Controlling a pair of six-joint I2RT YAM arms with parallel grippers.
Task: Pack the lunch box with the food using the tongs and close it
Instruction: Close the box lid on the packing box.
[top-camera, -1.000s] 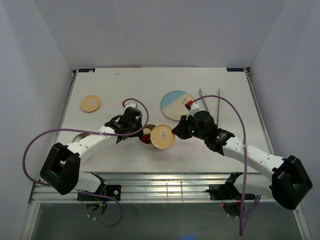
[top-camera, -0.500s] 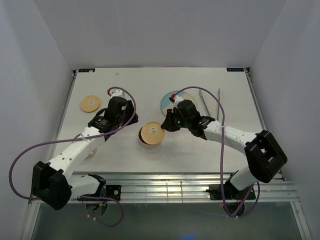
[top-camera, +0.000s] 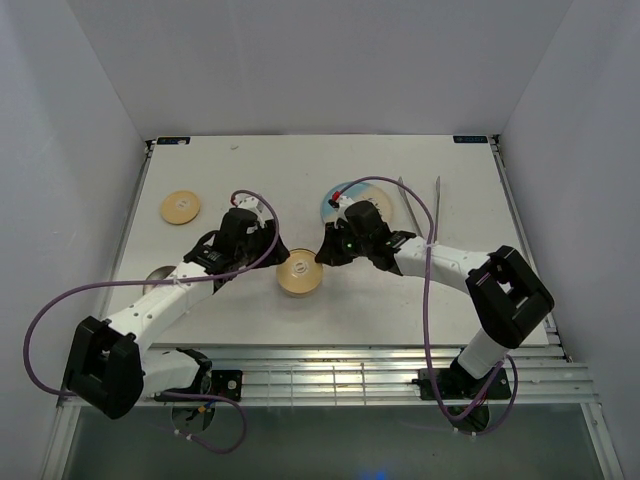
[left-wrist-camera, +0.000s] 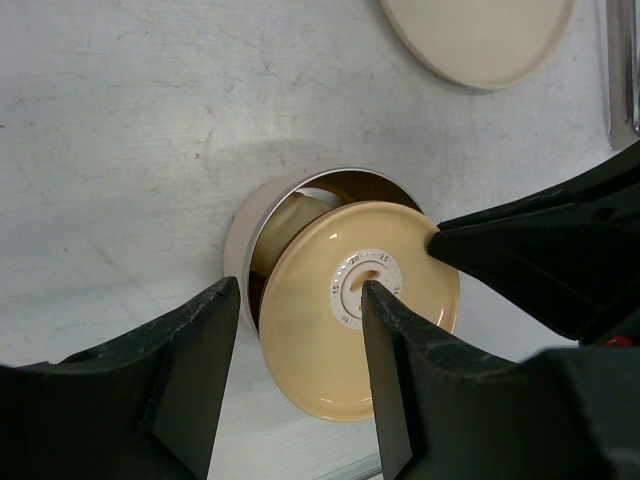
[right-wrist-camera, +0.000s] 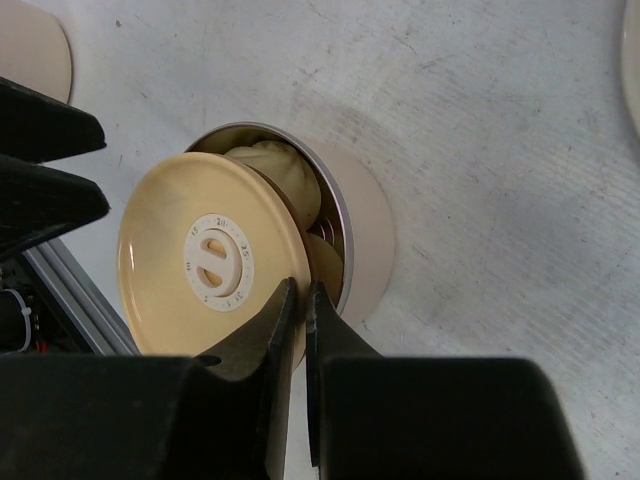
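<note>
Lengthwise, tongs (top-camera: 437, 190) run near-to-far.

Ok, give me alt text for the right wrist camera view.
The right pincer is shut on the rim of a round light-wood lid, holding it partly over a steel tin; pale food shows in the uncovered gap.

white table (top-camera: 290, 170) carries a steel tin (left-wrist-camera: 243, 232), spare lid (top-camera: 181, 207), plate (top-camera: 329, 207), tongs (top-camera: 437, 190).
</note>
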